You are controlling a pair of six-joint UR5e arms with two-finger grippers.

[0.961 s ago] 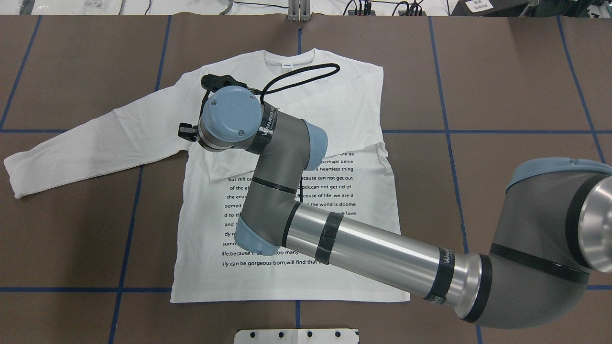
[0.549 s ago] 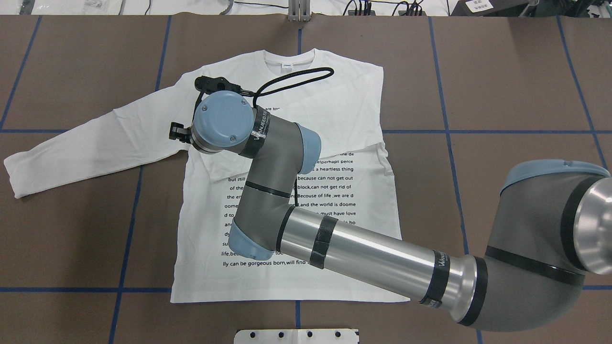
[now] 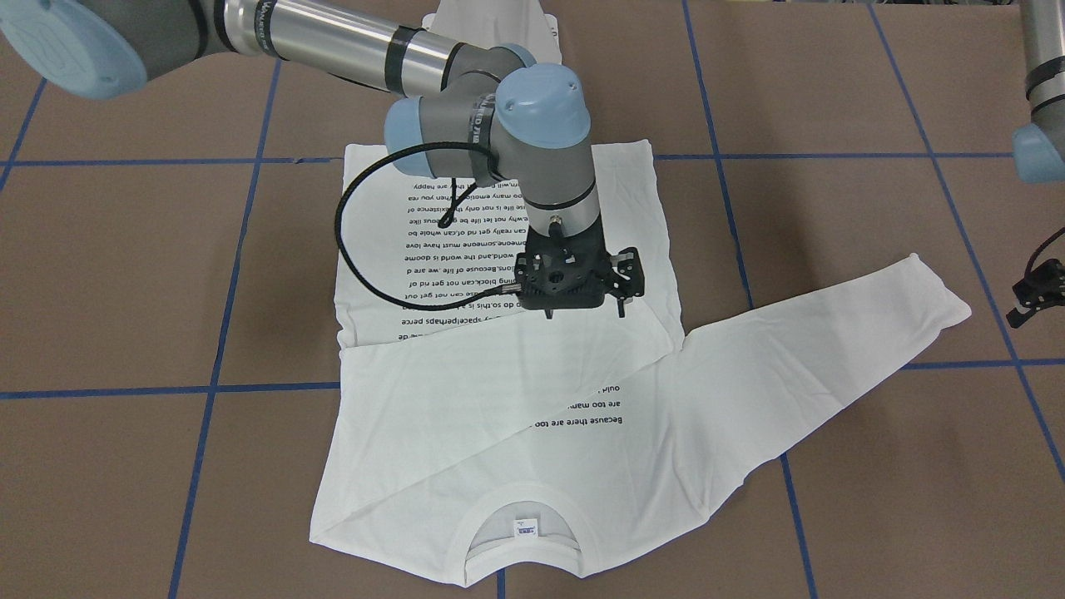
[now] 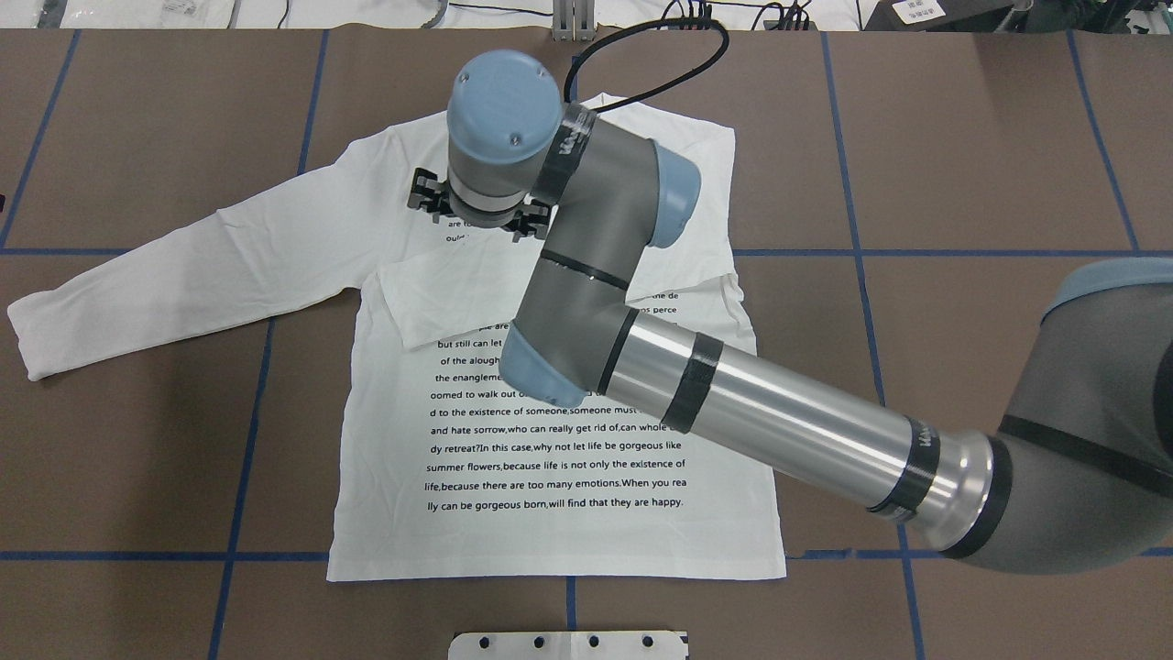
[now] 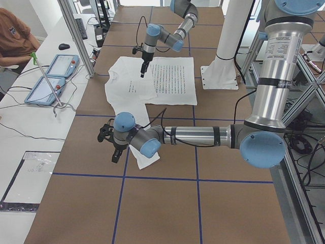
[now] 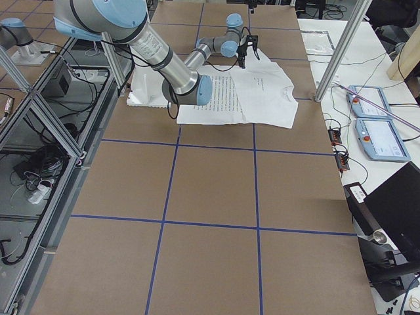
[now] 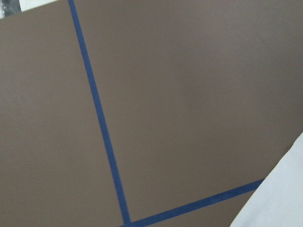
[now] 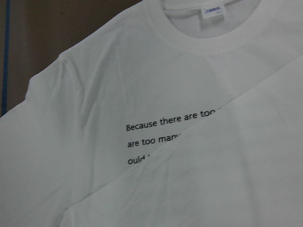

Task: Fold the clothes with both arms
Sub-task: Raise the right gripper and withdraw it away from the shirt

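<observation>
The clothes are one white long-sleeved T-shirt [image 4: 550, 522] lying flat with its black text up and its collar [image 3: 522, 520] at the far side. One sleeve [image 3: 466, 358] is folded across the chest; the other sleeve [image 4: 165, 275] stretches out flat to the robot's left. My right gripper [image 3: 582, 314] hangs just above the folded sleeve, open, with nothing between its fingers. The right wrist view looks down on the collar tag [image 8: 213, 10] and the top text lines. My left gripper [image 3: 1032, 295] hovers beyond the outstretched cuff [image 5: 147, 157]; it is open.
The brown table [image 4: 962, 183] carries a grid of blue tape lines. A white pedestal base plate [image 4: 568, 644] sits at the near edge. In the exterior left view, a seated person [image 5: 15, 35] and two control tablets [image 5: 48, 81] are beside the table.
My right arm has swung from the shirt's armpit on the left toward the collar, and the wrist has turned. The shirt lies as before.
</observation>
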